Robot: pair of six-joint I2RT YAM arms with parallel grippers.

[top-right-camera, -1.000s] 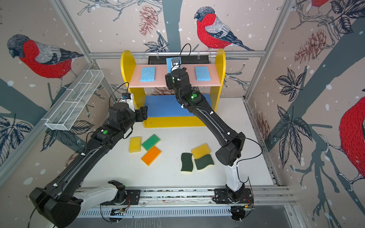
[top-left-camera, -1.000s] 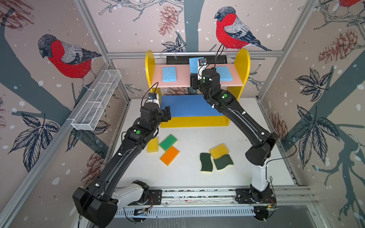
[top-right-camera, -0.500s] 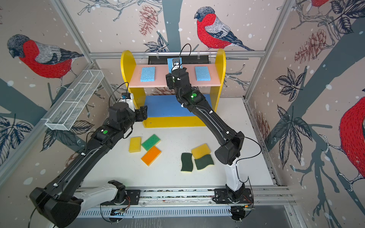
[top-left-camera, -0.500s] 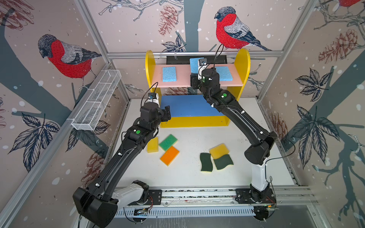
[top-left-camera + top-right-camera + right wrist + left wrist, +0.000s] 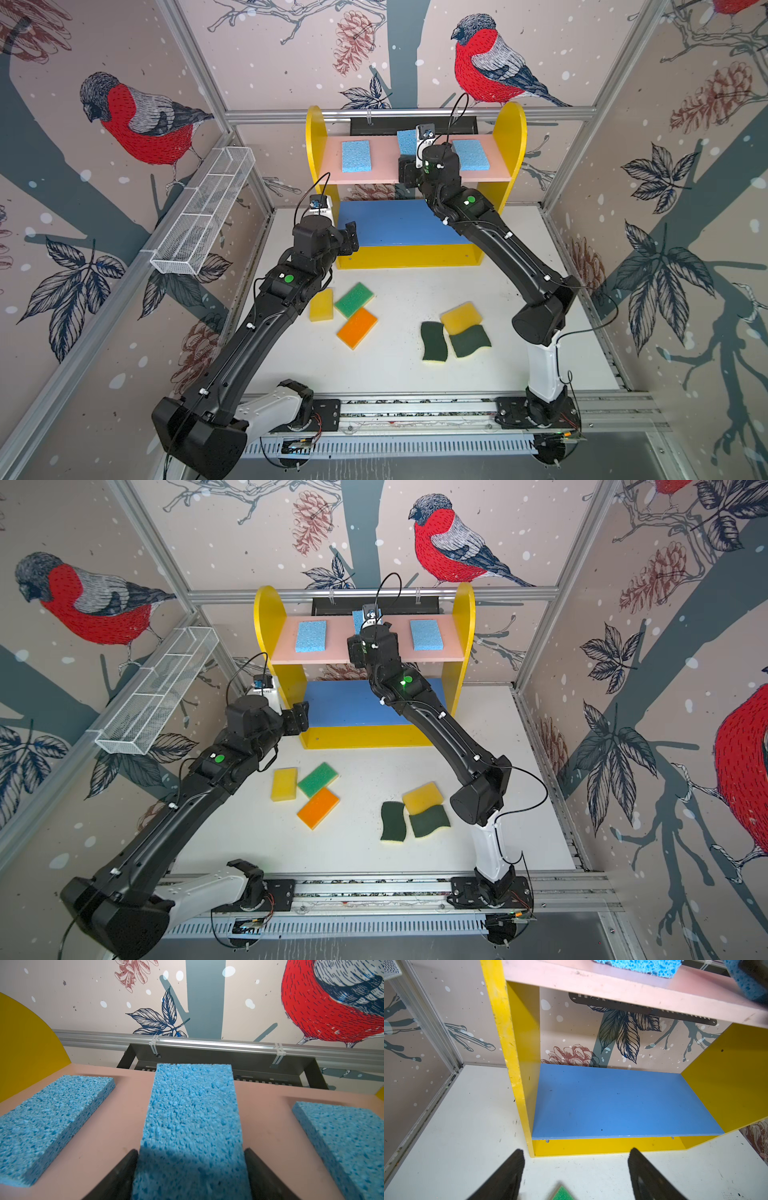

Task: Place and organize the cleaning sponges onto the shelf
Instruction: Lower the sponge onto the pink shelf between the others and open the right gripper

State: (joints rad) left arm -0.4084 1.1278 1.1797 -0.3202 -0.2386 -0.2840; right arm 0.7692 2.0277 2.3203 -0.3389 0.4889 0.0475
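We see the right end effector (image 5: 190,1153) up at the pink top board (image 5: 374,176) of the shelf (image 5: 513,137). Its two fingers (image 5: 124,1169) stand wide apart and press against the long sides of the middle light-blue sponge (image 5: 193,1105), so it is clamped on that sponge. The sponge's far end rises in front of the dark bracket (image 5: 315,1072) behind the shelf. Whether its underside touches the board we cannot tell.

On either side of it, a left light-blue sponge (image 5: 356,156) and a right light-blue sponge (image 5: 470,154) lie flat on the same board, well apart from each other.

The left end effector (image 5: 576,1153) hangs low at the shelf's left front corner, facing the bare blue middle board (image 5: 623,1101). Its fingers are spread and hold nothing, and they touch nothing that we can make out.

The other six sponges lie on the white tabletop (image 5: 395,374) in front of the shelf. To the left are a yellow block (image 5: 321,305), a green-topped sponge (image 5: 354,299) and an orange-topped sponge (image 5: 357,328), close together. To the right, a second yellow block (image 5: 460,318) touches two dark-green scourers (image 5: 434,340).
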